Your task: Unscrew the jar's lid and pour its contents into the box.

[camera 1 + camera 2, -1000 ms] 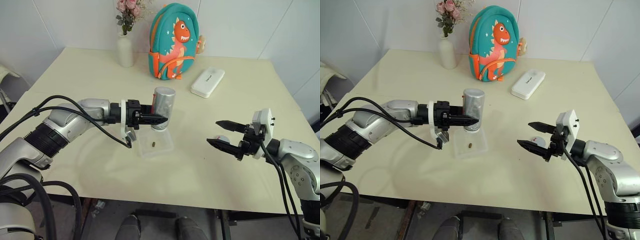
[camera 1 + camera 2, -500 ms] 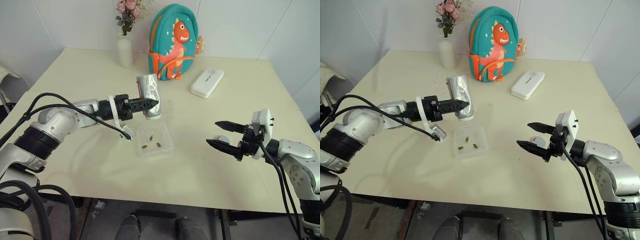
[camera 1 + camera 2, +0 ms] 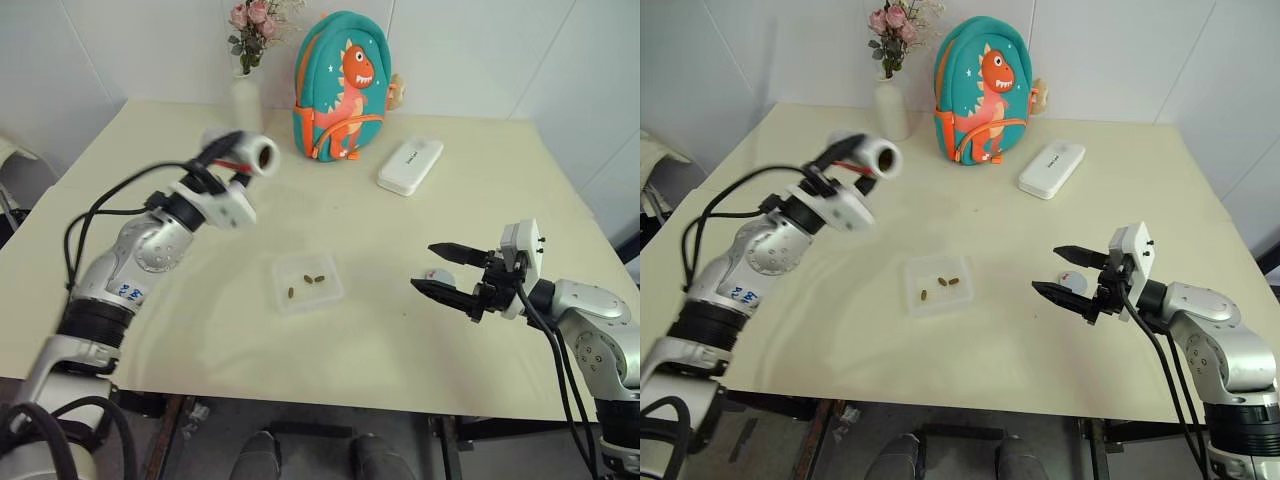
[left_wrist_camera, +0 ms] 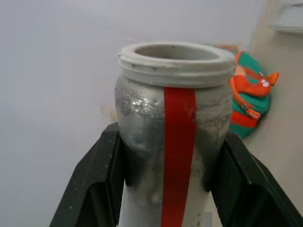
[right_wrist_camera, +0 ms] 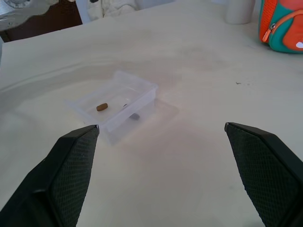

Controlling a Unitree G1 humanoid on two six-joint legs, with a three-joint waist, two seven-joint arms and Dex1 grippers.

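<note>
My left gripper [image 4: 165, 182] pinches the jar [image 4: 171, 123] by its silvery body, raised at far left, mouth open; empty, it should be light and slick. My right gripper [image 3: 447, 272] is spread. The contents [image 3: 309, 281] lie in the box [image 3: 330, 297], mid-table.

Silvery foil-like jar [image 4: 165, 142]; clear glossy plastic box [image 3: 307, 283].

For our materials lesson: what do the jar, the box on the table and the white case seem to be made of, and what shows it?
Jar: probably plastic with a dull silvery coat; pale threaded rim, patchy sheen, red stripe.
Box: clear, glossy plastic; the table shows through its walls and the brown pieces inside are plain to see.
White case: smooth, opaque, likely hard plastic; rounded edges with a soft shine.
</note>
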